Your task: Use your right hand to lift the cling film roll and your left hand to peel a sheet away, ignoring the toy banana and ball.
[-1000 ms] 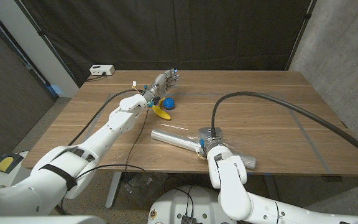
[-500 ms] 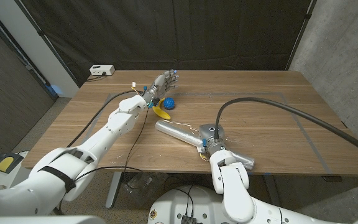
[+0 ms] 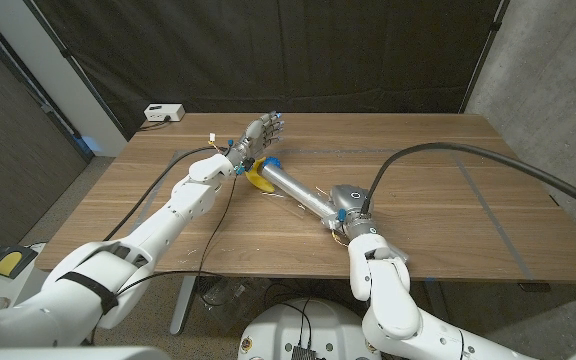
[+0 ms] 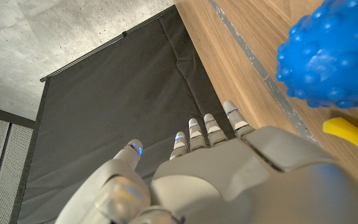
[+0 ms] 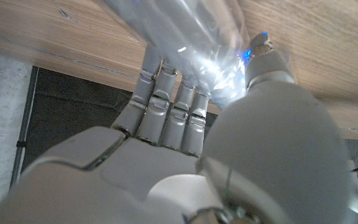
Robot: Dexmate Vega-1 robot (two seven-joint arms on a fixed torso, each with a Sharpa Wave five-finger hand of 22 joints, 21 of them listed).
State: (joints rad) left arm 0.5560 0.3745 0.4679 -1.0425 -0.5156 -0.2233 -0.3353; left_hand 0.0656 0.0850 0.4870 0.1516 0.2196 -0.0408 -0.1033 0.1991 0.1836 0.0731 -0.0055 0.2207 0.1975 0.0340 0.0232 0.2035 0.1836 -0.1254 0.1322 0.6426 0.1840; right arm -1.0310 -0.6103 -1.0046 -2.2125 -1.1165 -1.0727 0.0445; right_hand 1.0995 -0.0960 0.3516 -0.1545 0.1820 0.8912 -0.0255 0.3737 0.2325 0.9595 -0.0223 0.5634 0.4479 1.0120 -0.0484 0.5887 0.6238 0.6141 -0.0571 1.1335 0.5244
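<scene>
Cling film roll [image 3: 298, 189] swung toward banana [image 3: 256, 179], wooden table [image 3: 448, 170], dark curtain [image 3: 288, 50]

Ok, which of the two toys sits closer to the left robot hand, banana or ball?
The blue spiky ball: it lies right beside the left robot hand, with the yellow banana further back toward the wrist.

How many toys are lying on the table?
2. A yellow toy banana and a blue bumpy ball lie together near the left hand, by the far end of the cling film roll. More may be hidden.
</scene>
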